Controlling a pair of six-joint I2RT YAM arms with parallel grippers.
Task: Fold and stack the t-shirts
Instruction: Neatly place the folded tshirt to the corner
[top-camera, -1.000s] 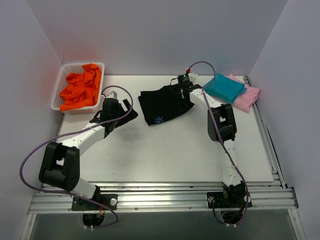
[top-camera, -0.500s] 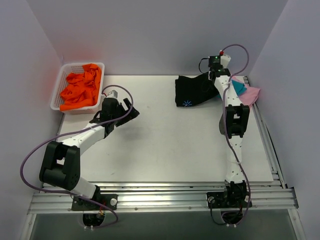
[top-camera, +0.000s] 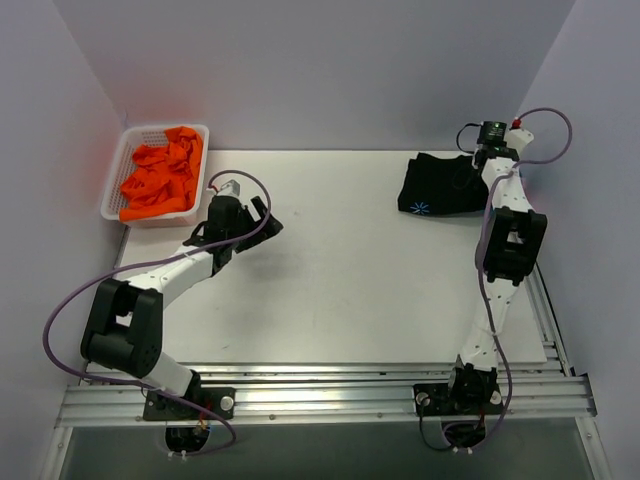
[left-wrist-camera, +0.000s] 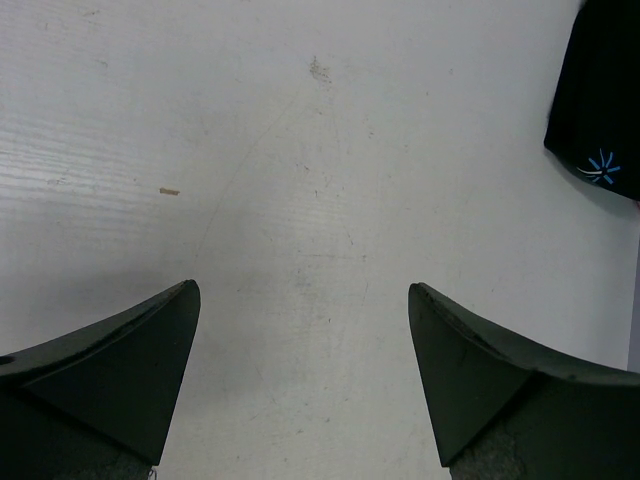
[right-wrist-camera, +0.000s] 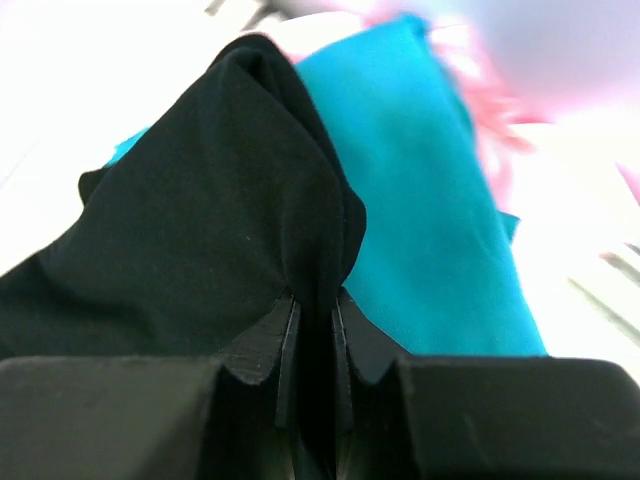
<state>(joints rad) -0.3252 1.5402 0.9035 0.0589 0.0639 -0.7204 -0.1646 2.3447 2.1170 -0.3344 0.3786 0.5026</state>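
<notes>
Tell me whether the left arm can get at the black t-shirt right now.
Probably not. The black t-shirt is at the far right, pinched in the right gripper; the left gripper, open, sits well across the table.

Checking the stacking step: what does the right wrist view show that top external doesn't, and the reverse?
Only right wrist: the right gripper shut on a fold of the black shirt, with the teal shirt and pink shirt beyond it. Only top external: the open left gripper, the white basket of orange cloth, and the black shirt's starburst mark. Both: the black shirt and the right gripper.
</notes>
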